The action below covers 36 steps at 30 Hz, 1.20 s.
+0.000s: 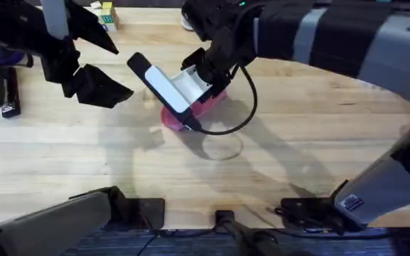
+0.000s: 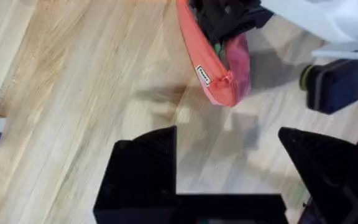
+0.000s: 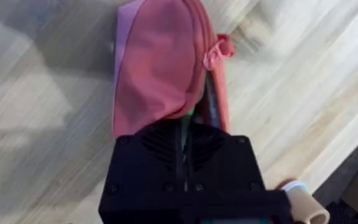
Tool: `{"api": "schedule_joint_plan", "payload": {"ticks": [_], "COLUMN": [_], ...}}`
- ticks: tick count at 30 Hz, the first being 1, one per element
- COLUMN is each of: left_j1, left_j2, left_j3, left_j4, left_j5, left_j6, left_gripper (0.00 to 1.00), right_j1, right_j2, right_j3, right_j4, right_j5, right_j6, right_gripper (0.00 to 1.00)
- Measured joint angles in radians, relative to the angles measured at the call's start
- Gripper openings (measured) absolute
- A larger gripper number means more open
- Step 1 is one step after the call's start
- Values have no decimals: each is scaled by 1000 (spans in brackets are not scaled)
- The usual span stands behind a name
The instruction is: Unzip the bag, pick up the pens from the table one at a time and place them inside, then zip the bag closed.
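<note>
two tools: right tool (image 3: 185, 134) clenched on a green pen (image 3: 185, 121) in the bag (image 3: 160, 68); left tool (image 2: 229, 168) released; blocks (image 1: 107, 14) far off.

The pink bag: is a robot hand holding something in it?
Yes. The right gripper pinches a green pen at the open bag; which part cannot be told. The left gripper holds nothing.

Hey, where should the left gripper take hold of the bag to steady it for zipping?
Probably the free end of the bag, near the zipper pull. It points toward the left gripper, whose fingers are open, while the right gripper is at the opening at the other end. Pinch across the narrow fabric end.
</note>
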Motion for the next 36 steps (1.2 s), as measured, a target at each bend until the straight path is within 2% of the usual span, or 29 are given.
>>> {"api": "schedule_joint_plan", "payload": {"ticks": [4, 5, 6, 7, 9, 20, 27, 30, 36], "left_j1": [0, 0, 0, 0, 0, 0, 7, 42, 176], "left_j2": [0, 0, 0, 0, 0, 0, 0, 0, 0], "left_j3": [0, 0, 0, 0, 0, 0, 0, 0, 0], "left_j4": [-3, -3, -3, -3, -3, -3, -6, -14, -74], "left_j5": [0, 0, 0, 0, 0, 0, 2, 28, 112], "left_j6": [2, 2, 2, 2, 2, 3, 4, 31, 163], "left_gripper": [994, 994, 994, 994, 994, 994, 996, 995, 995], "right_j1": [1, 1, 1, 3, 3, 3, -22, -38, -45], "right_j2": [15, 15, 15, 15, 15, 10, -52, -87, -126], "right_j3": [0, 0, 0, 2, 2, 2, 2, 2, 2], "right_j4": [7, 7, 9, 14, 14, 8, 0, 0, -2], "right_j5": [-5, -8, -11, -19, -20, -20, -27, -34, 7], "right_j6": [1, 0, 0, -1, 0, 27, 257, 411, 700], "right_gripper": [43, 161, 296, 968, 995, 997, 998, 998, 997]}}
